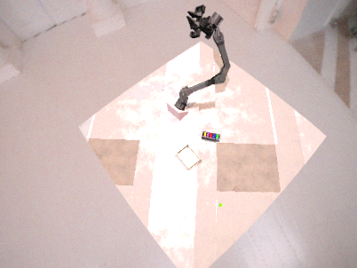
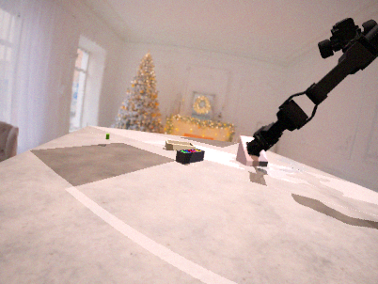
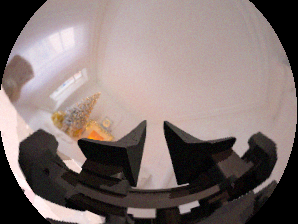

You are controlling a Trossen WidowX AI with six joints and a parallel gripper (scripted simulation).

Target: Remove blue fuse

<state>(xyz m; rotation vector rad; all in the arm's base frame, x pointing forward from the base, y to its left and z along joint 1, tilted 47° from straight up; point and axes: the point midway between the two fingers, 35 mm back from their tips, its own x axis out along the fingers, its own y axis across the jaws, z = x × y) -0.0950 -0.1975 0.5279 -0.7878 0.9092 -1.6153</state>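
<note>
a: black fingers on the gripper stand narrow, only a thin gap between the tips, and nothing sits in that gap. the wrist view shows pale wall and ceiling behind them.

b: so it's nowhere near the work?

a: right. from above, the gripper is raised high and reaches out beyond the far corner of the mat, with the arm bending back to its pink base block.

b: and the blue fuse?

a: seated in the fuse block, the small dark holder in front of the base. the blue fuse shows as one of the coloured stripes, too small to say more than that it's in the row with neighbours tight on both sides. the tray lies near the block, apart from it.

b: how would it handle?

a: my guess: light, stiff, small and slick plastic. take it by the top that stands proud, fingers across its thin faces, jaws opened just enough to clear the neighbours.
</note>
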